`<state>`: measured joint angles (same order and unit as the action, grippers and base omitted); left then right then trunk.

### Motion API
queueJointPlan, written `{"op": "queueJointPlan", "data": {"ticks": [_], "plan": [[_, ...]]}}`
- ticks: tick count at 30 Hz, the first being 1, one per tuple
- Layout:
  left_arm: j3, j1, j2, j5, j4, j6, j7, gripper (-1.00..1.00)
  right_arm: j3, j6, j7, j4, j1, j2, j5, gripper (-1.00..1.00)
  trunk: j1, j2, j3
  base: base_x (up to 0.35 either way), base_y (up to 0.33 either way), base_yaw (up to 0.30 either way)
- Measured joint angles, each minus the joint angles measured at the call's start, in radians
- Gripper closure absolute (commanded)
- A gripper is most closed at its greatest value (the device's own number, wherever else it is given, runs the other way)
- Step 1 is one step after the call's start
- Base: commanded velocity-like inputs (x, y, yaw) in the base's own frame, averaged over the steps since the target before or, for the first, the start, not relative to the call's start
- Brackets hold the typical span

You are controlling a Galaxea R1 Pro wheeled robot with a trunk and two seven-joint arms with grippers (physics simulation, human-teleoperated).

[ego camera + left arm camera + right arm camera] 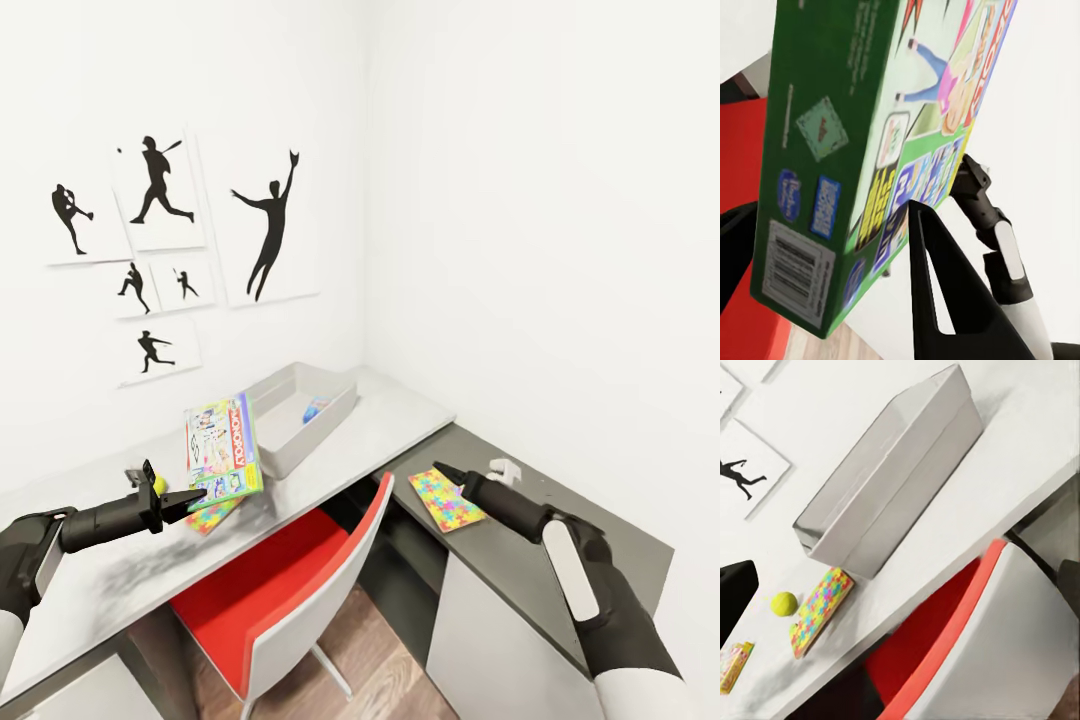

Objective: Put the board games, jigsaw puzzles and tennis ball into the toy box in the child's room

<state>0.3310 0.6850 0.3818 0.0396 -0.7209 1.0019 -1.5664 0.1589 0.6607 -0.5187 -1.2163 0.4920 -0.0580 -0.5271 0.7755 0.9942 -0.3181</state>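
Aloft, the left pincer (pixel 185 497) clamps a flat glossy board game (pixel 222 450).

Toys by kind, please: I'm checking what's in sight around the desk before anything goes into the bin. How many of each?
Board games: 2, one board game held by the left gripper, another on the white desk past the tennis ball.
Jigsaw puzzles: 2, one jigsaw puzzle on the dark side desk, another beside the toy box.
Tennis balls: 1.
Total: 5.

A child's room in a home is showing itself here: black sports silhouette prints (pixel 160 245) are hanging on white walls, a red-seated chair (pixel 290 590) is standing at a white corner worktop (pixel 400 410), and a board game (pixel 221 448), jigsaw puzzle (pixel 446 498) and toy box (pixel 300 415) are lying about.
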Motion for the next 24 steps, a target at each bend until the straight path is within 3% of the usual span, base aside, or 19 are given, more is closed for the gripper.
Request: {"op": "queueJointPlan", "data": {"ticks": [3, 5, 7, 12, 16, 24], "plan": [[0.0, 0.0, 0.0, 0.0, 0.0, 0.0, 0.0, 1.0, -0.001, 0.095, 0.163, -0.082, 0.014, 0.005, -0.015, -1.0, 0.0, 0.0, 0.0, 0.103, 0.0, 0.0], [0.0, 0.0, 0.0, -0.001, 0.0, 0.0, 0.0, 1.0, -0.001, 0.143, 0.274, -0.108, 0.044, 0.028, -0.024, -1.0, 0.0, 0.0, 0.0, 0.101, 0.0, 0.0], [0.0, 0.0, 0.0, -0.001, 0.0, 0.0, 0.0, 1.0, 0.0, 0.185, 0.344, -0.118, 0.065, 0.052, -0.028, -1.0, 0.0, 0.0, 0.0, 0.105, 0.0, 0.0], [-0.001, 0.0, 0.0, -0.001, 0.0, 0.0, 0.0, 1.0, 0.003, 0.216, 0.383, -0.14, 0.075, 0.066, -0.029, -1.0, 0.0, 0.0, 0.0, 0.057, 0.0, 0.0], [0.005, 0.0, -0.006, 0.003, 0.0, 0.002, 0.0, 1.0, -0.02, 0.238, 0.397, -0.121, 0.076, 0.088, -0.033, -1.0, -0.015, -0.028, 0.012, 0.0, 0.0, 0.0], [0.004, 0.0, -0.006, 0.003, 0.0, 0.003, 0.0, 1.0, -0.027, 0.228, 0.394, -0.09, 0.055, 0.093, -0.036, -1.0, -0.046, -0.084, 0.038, 0.0, 0.0, 0.0]]}}
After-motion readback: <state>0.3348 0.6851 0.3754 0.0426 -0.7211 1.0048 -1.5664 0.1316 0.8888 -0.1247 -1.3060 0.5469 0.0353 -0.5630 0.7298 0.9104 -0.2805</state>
